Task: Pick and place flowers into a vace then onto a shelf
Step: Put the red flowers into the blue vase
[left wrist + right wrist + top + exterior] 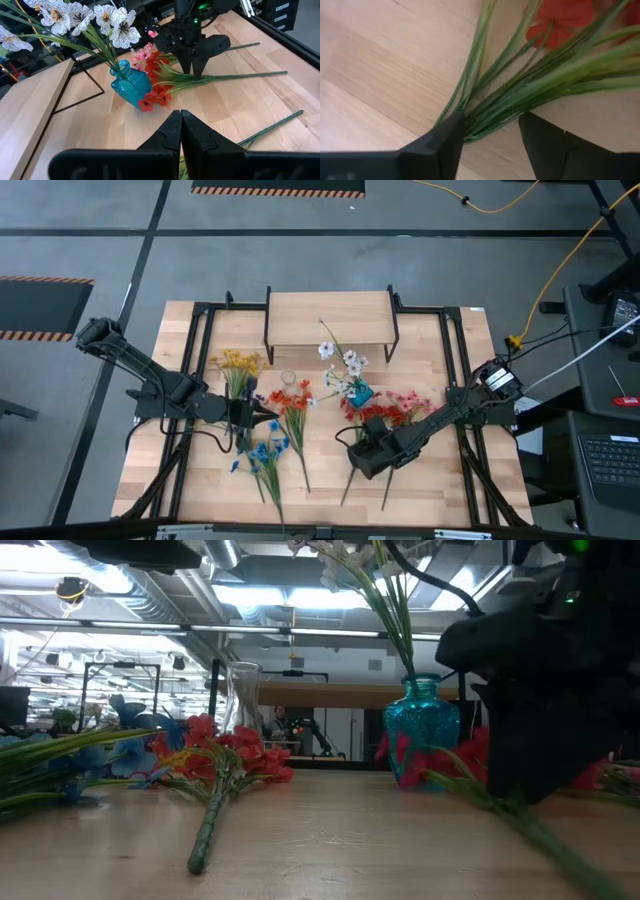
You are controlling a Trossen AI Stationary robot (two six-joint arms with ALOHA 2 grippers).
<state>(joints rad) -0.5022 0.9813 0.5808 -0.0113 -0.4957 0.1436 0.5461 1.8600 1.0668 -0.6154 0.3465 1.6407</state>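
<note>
A spray of red flowers (560, 20) with green leaves and a long stem lies on the table at the right, next to a teal vase (362, 393) that holds white flowers (90, 17). My right gripper (492, 145) points steeply down over this spray, open, one finger on each side of the leaf bundle (200, 80) just behind the blossoms. My left gripper (181, 122) hangs shut above the table's middle left (265, 415), holding nothing. The shelf (328, 317) stands at the far edge. My right gripper comes at the red spray from above, its fingers across the stem. One finger (445, 142) lies against the green leaves (470, 122) where they gather. The other finger (545, 145) stands apart from them. The spray lies flat on the table.
Yellow flowers (238, 363), a second red spray (292, 398) and blue flowers (262, 452) lie on the left half. A clear glass vase (243, 700) stands near the shelf. Loose stems (350, 480) reach toward the near edge. Black rails run along both table sides.
</note>
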